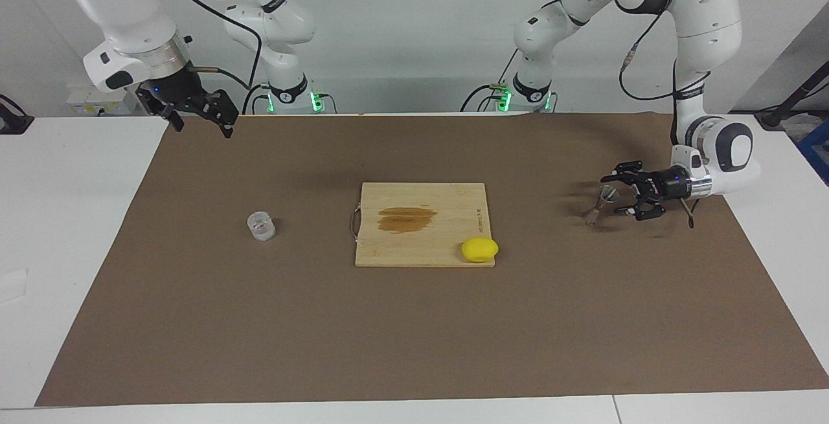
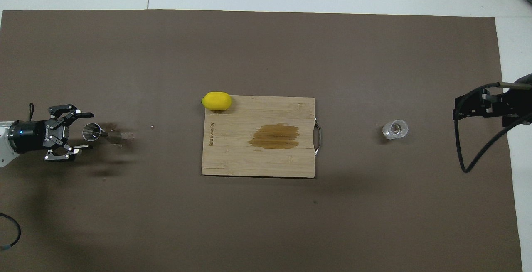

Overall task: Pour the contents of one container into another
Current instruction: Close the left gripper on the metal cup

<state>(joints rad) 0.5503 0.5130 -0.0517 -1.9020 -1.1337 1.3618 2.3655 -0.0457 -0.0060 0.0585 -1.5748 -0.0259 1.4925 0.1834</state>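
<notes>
Brown mat covers the desk — left gripper [image 1: 620, 192] sits low near the left arm's edge, fingers spread around the jigger [image 1: 601, 203] (not clamped yet), probably to steady it. Glass cup [image 1: 261, 226] waits toward the right arm's end; right gripper [image 1: 197, 113] hovers open.

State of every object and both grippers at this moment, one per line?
glass cup: upright on the mat, toward the right arm's end, untouched.
jigger: upright on the mat, between the left gripper's open fingers, not yet clamped.
lemon: lying at the cutting board's corner.
cutting board: flat, brown stain at its middle.
left gripper: open, around the jigger.
right gripper: open, raised, waiting.
</notes>
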